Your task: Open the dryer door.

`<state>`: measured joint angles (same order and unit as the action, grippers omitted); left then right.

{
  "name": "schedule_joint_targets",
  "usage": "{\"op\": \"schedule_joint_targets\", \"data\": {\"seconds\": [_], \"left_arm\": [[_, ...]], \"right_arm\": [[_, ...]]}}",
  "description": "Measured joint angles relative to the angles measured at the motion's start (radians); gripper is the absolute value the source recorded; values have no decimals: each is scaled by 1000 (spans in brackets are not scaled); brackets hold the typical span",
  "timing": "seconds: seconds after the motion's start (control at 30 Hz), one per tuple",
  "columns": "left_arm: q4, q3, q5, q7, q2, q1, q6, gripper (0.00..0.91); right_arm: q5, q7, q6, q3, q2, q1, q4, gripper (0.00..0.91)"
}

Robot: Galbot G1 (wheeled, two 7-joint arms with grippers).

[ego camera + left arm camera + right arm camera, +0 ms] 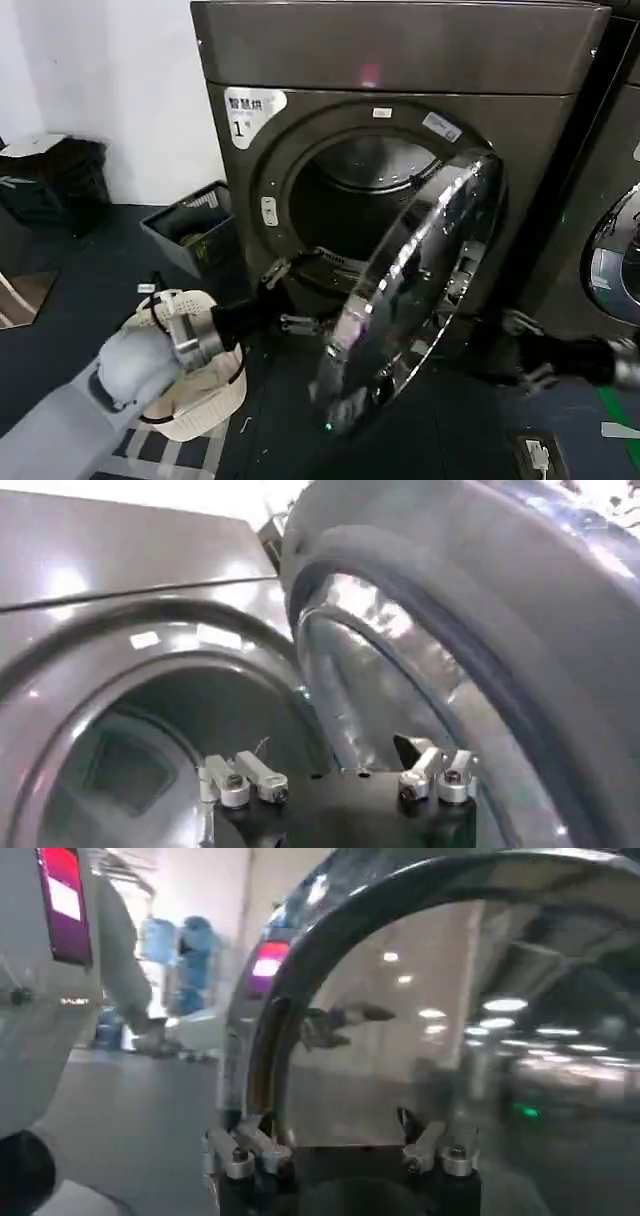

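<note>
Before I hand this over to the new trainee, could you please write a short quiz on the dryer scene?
1. True or false: the dryer door is shut against the dryer.
2. Which claw is beside the door's free edge: A left claw, B right claw?
3. Fill in: the white label shows the number ___.

Key: 1 false, it stands swung open. 2 A. 3 one.
</note>
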<state>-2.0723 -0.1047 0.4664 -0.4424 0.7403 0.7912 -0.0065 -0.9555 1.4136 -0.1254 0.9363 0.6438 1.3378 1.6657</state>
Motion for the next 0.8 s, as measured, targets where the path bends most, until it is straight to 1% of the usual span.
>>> {"op": "schedule_joint_targets", "data": {"seconds": [0.2,0.4,0.6,0.7,0.73,0.8], "left_arm": [[2,58,-6,-2,27,-36,-3,907],[27,133,-7,-13,61,-82,-20,907],[58,199,-8,-24,103,-129,-35,907],[80,228,-18,-27,132,-153,-45,907],[86,238,-23,-27,140,-160,-49,907],[106,262,-32,-28,163,-178,-56,907]], "right_arm": [[-4,-46,-51,242,71,235,25,907],[-7,-66,-111,454,191,413,52,907],[-10,-139,-196,611,333,550,81,907],[1,-218,-256,662,401,593,98,907],[14,-260,-281,680,427,607,107,907],[33,-343,-313,706,474,629,127,907]]}}
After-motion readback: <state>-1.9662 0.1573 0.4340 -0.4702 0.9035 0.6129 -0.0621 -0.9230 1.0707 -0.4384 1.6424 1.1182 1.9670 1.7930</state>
